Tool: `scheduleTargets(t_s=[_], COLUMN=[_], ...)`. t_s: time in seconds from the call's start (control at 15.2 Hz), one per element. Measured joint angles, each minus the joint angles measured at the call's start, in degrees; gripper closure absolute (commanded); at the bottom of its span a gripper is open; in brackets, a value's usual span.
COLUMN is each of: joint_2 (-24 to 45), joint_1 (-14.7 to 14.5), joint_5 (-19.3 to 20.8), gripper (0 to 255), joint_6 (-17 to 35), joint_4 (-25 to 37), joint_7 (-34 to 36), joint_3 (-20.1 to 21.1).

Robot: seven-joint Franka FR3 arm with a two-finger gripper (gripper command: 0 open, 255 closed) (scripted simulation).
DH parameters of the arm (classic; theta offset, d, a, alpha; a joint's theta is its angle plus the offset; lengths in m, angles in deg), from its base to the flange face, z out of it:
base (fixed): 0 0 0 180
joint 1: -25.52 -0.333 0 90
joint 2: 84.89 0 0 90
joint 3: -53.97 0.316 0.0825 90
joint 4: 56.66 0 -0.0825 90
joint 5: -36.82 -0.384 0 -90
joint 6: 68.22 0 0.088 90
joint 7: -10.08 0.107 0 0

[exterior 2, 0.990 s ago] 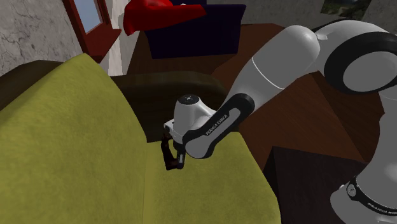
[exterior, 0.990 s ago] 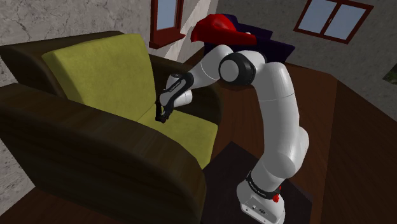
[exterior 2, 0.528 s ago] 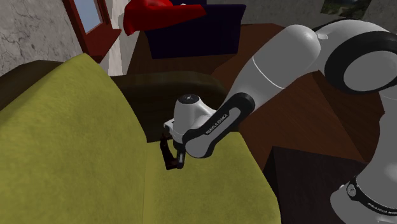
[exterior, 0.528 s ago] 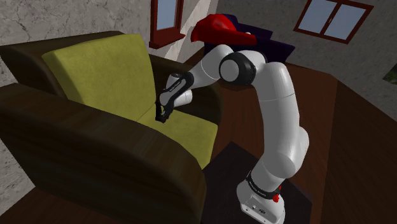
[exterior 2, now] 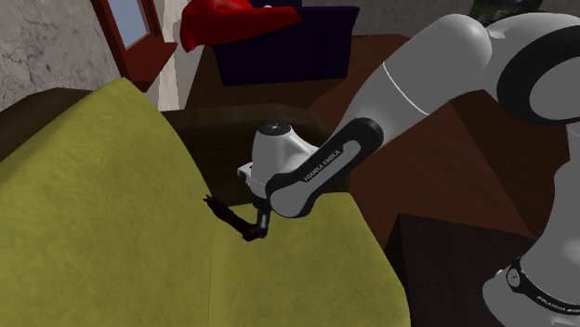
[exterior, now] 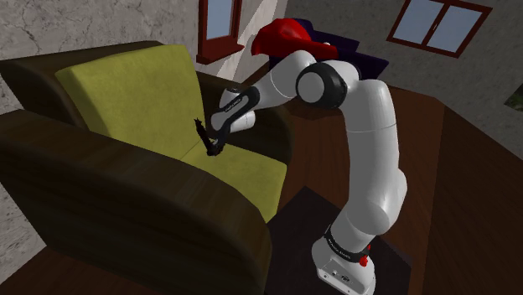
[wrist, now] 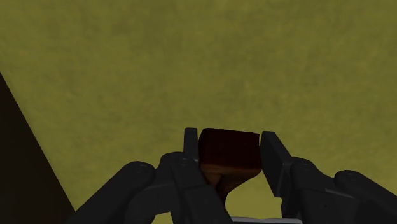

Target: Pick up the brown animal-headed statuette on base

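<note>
Your jaws are clamped on the statuette (wrist: 229, 153), one black finger pressed to each side of its base. In the wrist view that base is a dark reddish-brown block with a squarish face, narrowing below into a thinner brown part that runs back between the fingers (wrist: 275, 159). In the second exterior view the figure is a thin, dark shape sticking out of the jaws at a slant, towards that view's upper left. It hangs over the olive-green seat cushion (exterior 2: 307, 269) of the dark brown armchair (exterior: 126, 201), close to the backrest. You cannot tell whether its far tip touches the backrest.
</note>
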Motion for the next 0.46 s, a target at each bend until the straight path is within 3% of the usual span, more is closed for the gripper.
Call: scheduleTargets(t_s=[0.46], joint_2=[-3.84], joint_1=[-0.16], joint_5=[0.46], gripper=[255], joint_6=[-3.88], joint_4=[-0.93], joint_7=[0.33], joint_3=[-0.49])
